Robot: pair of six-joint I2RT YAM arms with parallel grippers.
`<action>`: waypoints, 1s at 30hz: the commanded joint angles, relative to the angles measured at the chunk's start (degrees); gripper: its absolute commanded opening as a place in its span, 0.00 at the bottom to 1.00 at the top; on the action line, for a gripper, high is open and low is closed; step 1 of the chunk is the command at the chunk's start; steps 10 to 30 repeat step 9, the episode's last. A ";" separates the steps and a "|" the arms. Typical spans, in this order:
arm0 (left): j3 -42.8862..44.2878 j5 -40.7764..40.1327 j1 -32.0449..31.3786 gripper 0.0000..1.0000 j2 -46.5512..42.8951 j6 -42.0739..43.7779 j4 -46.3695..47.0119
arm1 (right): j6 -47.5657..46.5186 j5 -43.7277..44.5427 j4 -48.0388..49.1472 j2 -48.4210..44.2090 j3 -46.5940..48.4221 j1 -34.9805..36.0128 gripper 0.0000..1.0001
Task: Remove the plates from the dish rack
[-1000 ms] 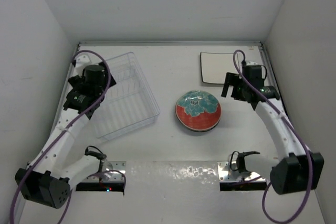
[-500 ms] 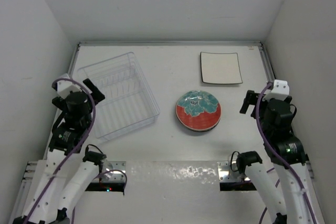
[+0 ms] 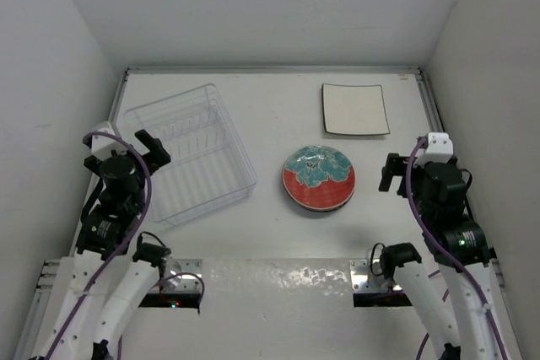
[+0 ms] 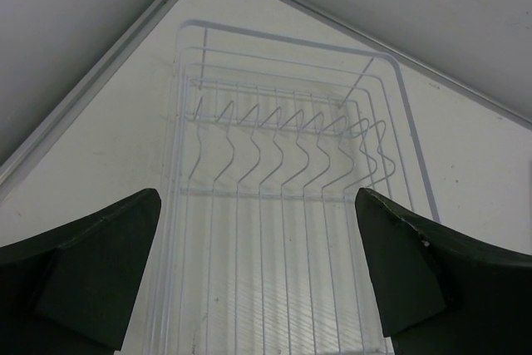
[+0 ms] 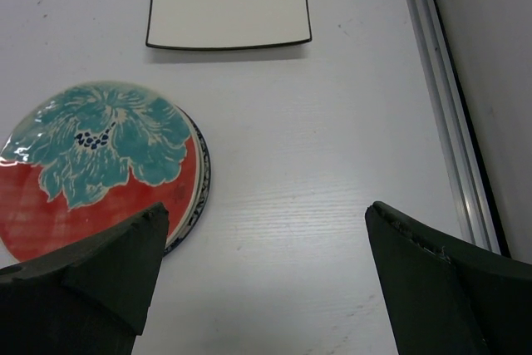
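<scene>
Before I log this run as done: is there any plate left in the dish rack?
No, the left wrist view shows the dish rack with every wire slot and its ribbed floor bare.

My left arm (image 3: 108, 227) and right arm (image 3: 456, 238) are each built of white links joined by black cylindrical motor housings. A thin purple cable (image 3: 148, 185) loops loosely along each arm. My left gripper (image 3: 122, 145) and right gripper (image 3: 418, 162) are black, each with a small white block on top. Seen close from the wrists, my fingers (image 4: 91, 272) are broad, matte, dark grey wedges with blunt edges. Shiny metal plates (image 3: 181, 269) sit at my bases, with a tiny red light (image 3: 173, 303) on the left one.
</scene>
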 commanded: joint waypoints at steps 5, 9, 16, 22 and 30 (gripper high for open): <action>-0.08 1.28 0.08 1.00 0.27 1.01 2.74 | -0.91 -0.17 0.09 0.55 1.00 0.32 0.99; -0.08 1.45 0.08 1.00 0.45 1.09 2.74 | -0.65 0.18 0.27 0.63 0.47 0.41 0.99; -0.08 1.45 0.08 1.00 0.45 1.09 2.74 | -0.65 0.18 0.27 0.63 0.47 0.41 0.99; -0.08 1.45 0.08 1.00 0.45 1.09 2.74 | -0.65 0.18 0.27 0.63 0.47 0.41 0.99; -0.08 1.45 0.08 1.00 0.45 1.09 2.74 | -0.65 0.18 0.27 0.63 0.47 0.41 0.99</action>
